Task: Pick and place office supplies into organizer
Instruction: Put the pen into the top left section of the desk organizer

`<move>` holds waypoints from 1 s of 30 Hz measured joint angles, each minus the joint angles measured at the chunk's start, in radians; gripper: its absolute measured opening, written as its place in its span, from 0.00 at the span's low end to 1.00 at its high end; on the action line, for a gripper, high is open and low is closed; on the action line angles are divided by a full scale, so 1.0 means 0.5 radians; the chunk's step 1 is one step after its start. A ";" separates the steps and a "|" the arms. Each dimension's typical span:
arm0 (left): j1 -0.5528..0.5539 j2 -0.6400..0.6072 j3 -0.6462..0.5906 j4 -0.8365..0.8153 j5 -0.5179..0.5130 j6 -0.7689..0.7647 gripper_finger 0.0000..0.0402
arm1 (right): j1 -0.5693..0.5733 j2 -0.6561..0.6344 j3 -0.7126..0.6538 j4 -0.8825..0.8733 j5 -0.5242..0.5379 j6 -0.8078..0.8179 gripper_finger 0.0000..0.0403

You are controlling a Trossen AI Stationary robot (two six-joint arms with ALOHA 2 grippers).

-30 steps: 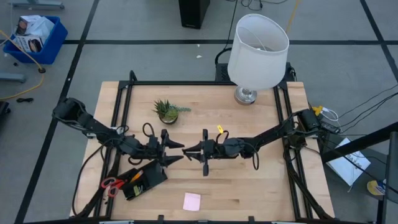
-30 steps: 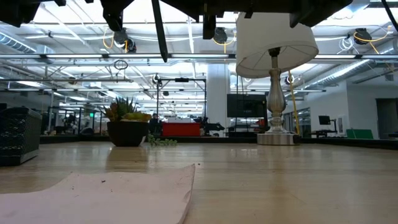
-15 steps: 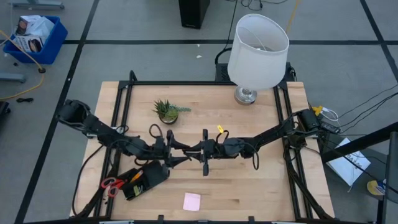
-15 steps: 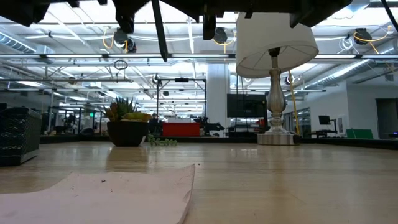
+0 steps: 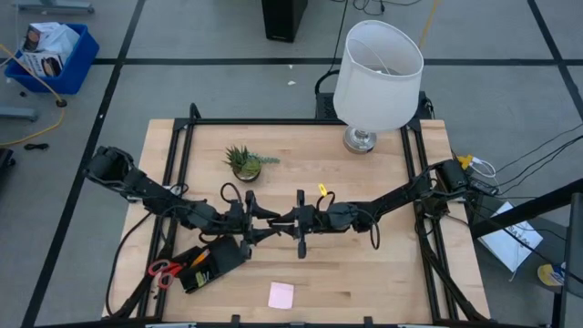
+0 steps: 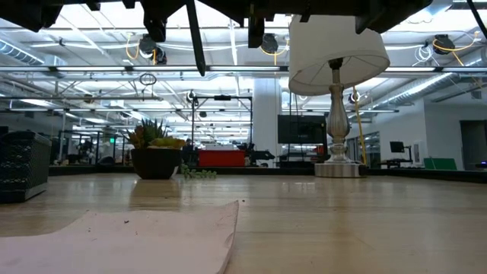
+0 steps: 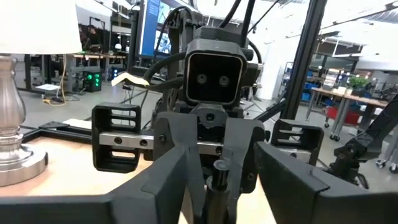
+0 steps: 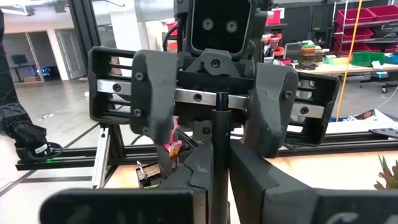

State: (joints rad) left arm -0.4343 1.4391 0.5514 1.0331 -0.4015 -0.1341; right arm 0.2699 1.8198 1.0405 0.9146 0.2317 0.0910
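Pinching a thin black pen (image 5: 300, 223), right gripper (image 5: 298, 221) clamps it; left gripper (image 5: 264, 223) fingers spread around it. Light, stiff, slippery: grip mid-shaft.

A white-shaded lamp (image 5: 377, 62) stands on a silver base (image 5: 361, 139) at the table's far edge, toward the right corner; the low view shows its turned metal stem (image 6: 332, 114). A small potted green plant (image 5: 244, 163) sits well apart from it, left of the middle of the wooden table (image 5: 383, 264), nearer the far edge than the near one. On the grey floor beyond the far left corner lies a blue bin (image 5: 52, 56) holding white packaging. A dark box (image 5: 283, 19) stands on the floor past the far edge.
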 joint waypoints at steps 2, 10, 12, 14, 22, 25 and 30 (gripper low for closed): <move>0.000 0.000 0.000 -0.028 -0.013 0.020 0.43 | 0.001 0.000 0.000 -0.007 -0.003 -0.002 0.08; 0.000 0.000 0.000 -0.059 -0.088 0.048 0.20 | 0.003 0.001 0.000 -0.029 0.000 -0.013 0.07; 0.000 -0.001 0.000 -0.059 -0.088 0.048 0.16 | 0.005 0.001 0.000 -0.029 0.000 -0.014 0.08; 0.000 -0.001 0.000 -0.061 -0.087 0.073 0.12 | 0.009 0.001 0.000 -0.029 0.002 -0.009 0.08; -0.028 -0.001 0.000 -0.072 -0.085 0.108 0.06 | 0.014 0.002 0.000 -0.026 0.004 -0.036 0.08; -0.040 -0.012 0.000 -0.076 -0.086 0.107 0.08 | 0.014 0.002 0.000 -0.023 -0.005 -0.048 0.11; -0.064 -0.035 -0.003 -0.096 -0.086 0.110 0.08 | 0.016 0.002 0.001 -0.017 -0.055 -0.051 0.18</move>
State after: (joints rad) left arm -0.4662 1.4219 0.5498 0.9850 -0.4447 -0.0792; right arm 0.2779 1.8206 1.0409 0.9061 0.2042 0.0654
